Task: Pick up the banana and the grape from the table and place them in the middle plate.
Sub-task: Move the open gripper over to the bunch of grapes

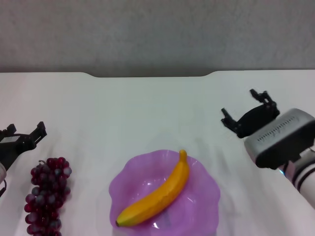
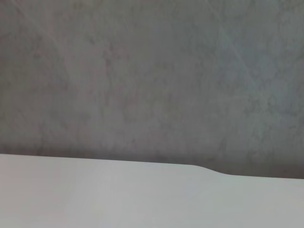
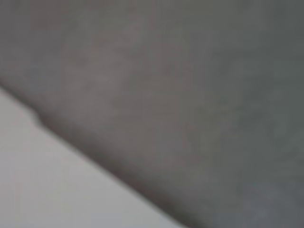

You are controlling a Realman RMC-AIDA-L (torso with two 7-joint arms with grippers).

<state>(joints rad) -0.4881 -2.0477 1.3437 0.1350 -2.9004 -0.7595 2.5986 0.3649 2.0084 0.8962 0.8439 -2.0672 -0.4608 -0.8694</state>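
Note:
The banana [image 1: 156, 194] lies slantwise in the purple middle plate [image 1: 204, 206] at the near centre of the white table [image 1: 147, 108]. The grape bunch [image 1: 47, 194] lies on the table left of the plate. My left gripper [image 1: 24, 133] is open and empty, just behind and left of the grapes. My right gripper [image 1: 245, 109] is open and empty, raised to the right of the plate and beyond it. The wrist views show only the table's surface, its far edge and the wall.
The table's far edge has a notch [image 1: 147, 74] in its middle, with a grey wall [image 1: 157, 29] behind. The notch also shows in the left wrist view [image 2: 209, 169].

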